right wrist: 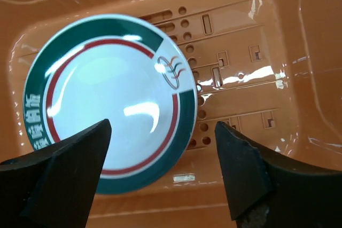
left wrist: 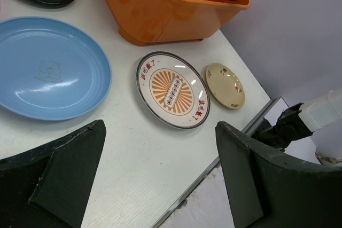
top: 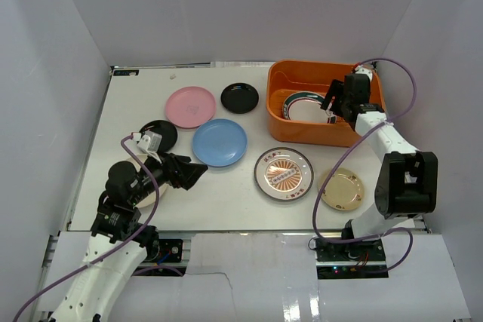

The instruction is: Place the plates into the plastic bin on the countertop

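Note:
The orange plastic bin point(top: 309, 135) stands at the back right of the white countertop point(top: 226, 197). A white plate with a green rim point(top: 302, 107) lies on its slotted floor point(right wrist: 240, 68). My right gripper point(top: 336, 99) hangs open just above that plate point(right wrist: 107, 94), holding nothing. Outside the bin lie a pink plate point(top: 190, 106), a black plate point(top: 240, 97), a light blue plate point(top: 219, 142), a sunburst plate point(top: 284, 174) and a cream plate point(top: 341, 190). A second black plate point(top: 167, 132) is partly hidden by my left arm. My left gripper point(top: 198, 171) is open and empty, left of the sunburst plate point(left wrist: 172, 89).
White walls close in the countertop on three sides. Its front edge point(left wrist: 214, 169) runs close beneath my left gripper point(left wrist: 160, 126). The right arm's base and cable point(top: 392, 186) stand beside the cream plate point(left wrist: 225, 85).

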You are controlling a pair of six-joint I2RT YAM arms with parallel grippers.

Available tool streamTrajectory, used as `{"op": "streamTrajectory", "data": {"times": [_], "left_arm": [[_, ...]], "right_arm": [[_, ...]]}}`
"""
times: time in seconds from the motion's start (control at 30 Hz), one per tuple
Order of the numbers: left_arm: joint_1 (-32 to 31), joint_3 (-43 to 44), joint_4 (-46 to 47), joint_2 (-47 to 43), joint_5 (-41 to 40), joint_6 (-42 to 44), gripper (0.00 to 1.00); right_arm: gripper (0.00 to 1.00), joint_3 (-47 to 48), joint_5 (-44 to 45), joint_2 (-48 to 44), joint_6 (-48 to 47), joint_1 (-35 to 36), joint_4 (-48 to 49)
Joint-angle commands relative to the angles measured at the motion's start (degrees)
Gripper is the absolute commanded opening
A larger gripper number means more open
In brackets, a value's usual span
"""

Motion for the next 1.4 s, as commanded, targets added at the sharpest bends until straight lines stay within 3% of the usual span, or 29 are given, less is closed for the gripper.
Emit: {"op": "streamTrajectory", "data": {"times": [0.0,0.1,0.23,0.33,0.37,0.4,0.43,0.57,0.6,0.63,0.7,0.73,0.8,1.0,1.2,1.37], "left_arm": [[-0.3,0.0,0.0,1.0,-0.6,-0.1,0.94],[-0.4,0.0,0.0,1.6,-0.8,-0.1,0.94],[-0.3,0.0,-0.2,2.1,-1.1,-0.1,0.94],[-0.3,0.1,-0.4,2.5,-1.3,0.0,0.94],[-0.3,0.1,-0.4,2.7,-1.2,-0.1,0.94],[-0.2,0.1,-0.4,2.8,-1.3,-0.1,0.94],[-0.2,0.1,-0.4,2.8,-1.2,-0.1,0.94],[-0.3,0.1,-0.4,3.4,-0.9,-0.1,0.94],[-0.3,0.1,-0.4,3.5,-0.9,-0.1,0.94],[-0.3,0.1,-0.4,3.6,-0.9,-0.1,0.94],[-0.3,0.1,-0.4,3.8,-1.0,-0.1,0.94],[-0.3,0.1,-0.4,3.9,-1.0,0.0,0.94],[-0.2,0.1,-0.4,4.2,-0.9,0.0,0.94],[-0.2,0.1,-0.4,4.0,-1.0,0.0,0.94],[-0.3,0.2,-0.4,4.2,-0.9,0.0,0.94],[-0.2,0.1,-0.4,4.4,-0.9,0.0,0.94]], "right_arm": [[0.86,1.5,-0.5,-5.8,-1.0,-0.1,1.7],[0.89,0.0,-4.9,-12.3,-0.4,1.0,2.8],[0.86,-7.1,-9.7,-21.7,1.5,8.6,4.7],[0.67,-16.9,-10.3,-29.8,3.4,16.1,6.1],[0.35,-23.1,-10.9,-33.9,4.1,17.4,6.8],[0.18,-26.3,-12.6,-36.0,5.1,18.4,7.8],[0.08,-32.1,-15.0,-39.7,6.4,18.5,8.1],[0.1,-42.1,-15.4,-44.8,6.6,18.4,10.4],[0.17,-42.7,-14.9,-44.8,6.4,18.4,10.1],[0.33,-43.2,-14.5,-44.1,6.0,18.4,10.2],[0.43,-42.3,-13.2,-43.0,4.6,18.1,10.1],[0.56,-41.6,-12.4,-41.7,4.1,17.9,10.0],[0.65,-39.6,-8.9,-39.2,2.2,16.7,10.2],[0.62,-40.5,-8.3,-31.1,1.1,12.6,13.5],[0.51,-44.0,-16.4,-27.6,3.4,11.9,19.3],[0.49,-50.3,-26.1,-27.0,8.3,12.0,26.5]]}}
